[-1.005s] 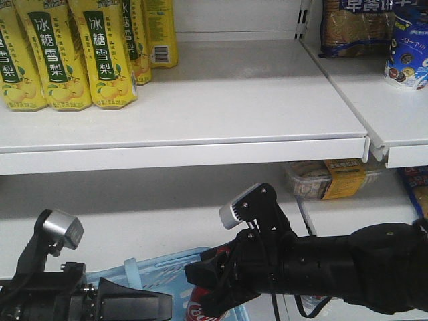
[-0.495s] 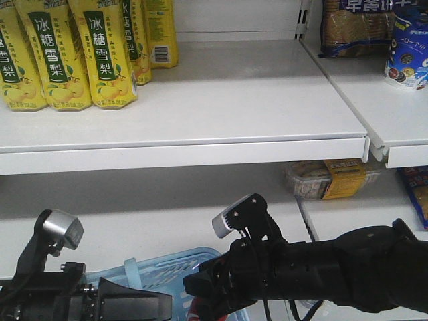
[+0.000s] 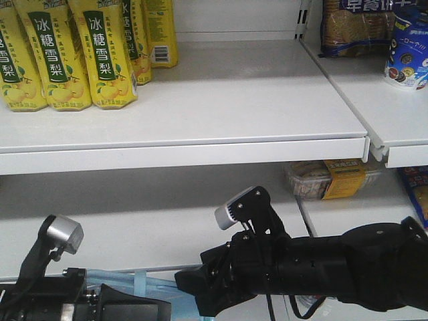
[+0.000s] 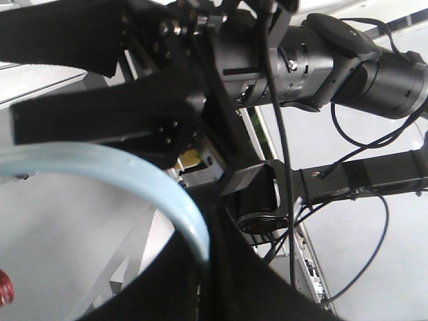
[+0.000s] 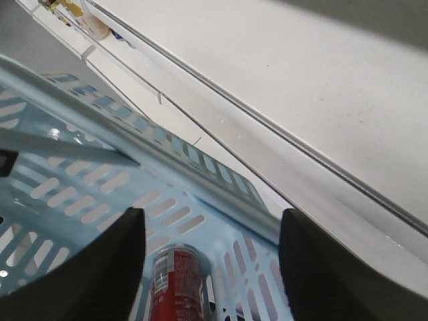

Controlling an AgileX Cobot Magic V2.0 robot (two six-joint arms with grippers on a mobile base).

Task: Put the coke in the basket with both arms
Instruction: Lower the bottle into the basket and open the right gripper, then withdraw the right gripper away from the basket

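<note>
Looking down through the right wrist view, we see our right hand (image 5: 210, 261) with its two dark fingers (image 5: 107, 267) spread wide apart and nothing between them. Below that gap, a red metal coke can (image 5: 175, 284) lies on the slotted floor of the pale blue plastic basket (image 5: 73, 194), close to the basket's far wall. The can touches neither finger.

In the front view, the black right arm (image 3: 321, 267) reaches in from the right with its small silver camera (image 3: 234, 208) on top, and its hand sits low over the basket, of which only a strip of pale blue rim (image 3: 150, 286) shows at the bottom edge. The left arm (image 3: 53, 301) lies low at the bottom left.

From the left wrist view, a curved pale blue basket handle (image 4: 134, 187) crosses right in front of the lens, running between the black parts of our left hand (image 4: 134, 174). That hand is clamped on the handle.

Above, yellow pear-drink cartons (image 3: 80, 53) stand on the white shelf (image 3: 234, 114).
</note>
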